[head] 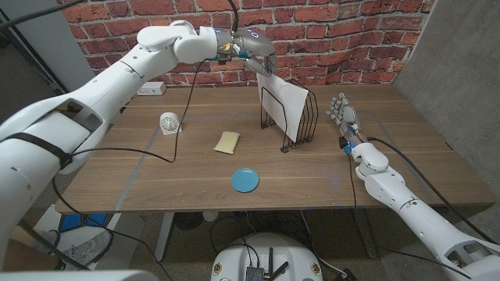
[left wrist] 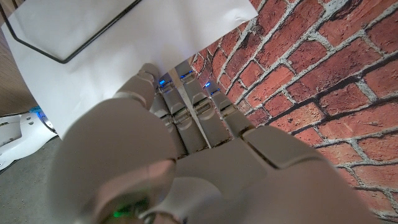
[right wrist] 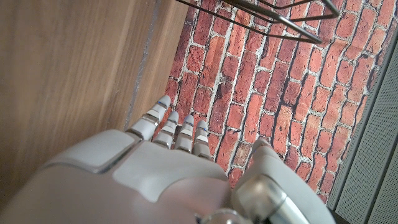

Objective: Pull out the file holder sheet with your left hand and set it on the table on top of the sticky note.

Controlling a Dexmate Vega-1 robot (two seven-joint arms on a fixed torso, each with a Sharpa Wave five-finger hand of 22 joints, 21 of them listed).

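Observation:
A white sheet (head: 284,99) stands tilted in the black wire file holder (head: 293,125) at the table's back middle. My left hand (head: 255,56) pinches the sheet's upper left corner from above. In the left wrist view the fingers (left wrist: 186,112) press against the white sheet (left wrist: 118,46), with a black wire of the holder (left wrist: 68,46) across it. A pale yellow sticky note (head: 227,141) lies on the table left of the holder. My right hand (head: 344,117) stands to the right of the holder, fingers apart and pointing level toward the back wall, holding nothing.
A blue disc (head: 244,180) lies near the table's front middle. A small white timer (head: 169,122) stands at the left. A white power strip (head: 151,89) lies at the back left by the brick wall (head: 351,31).

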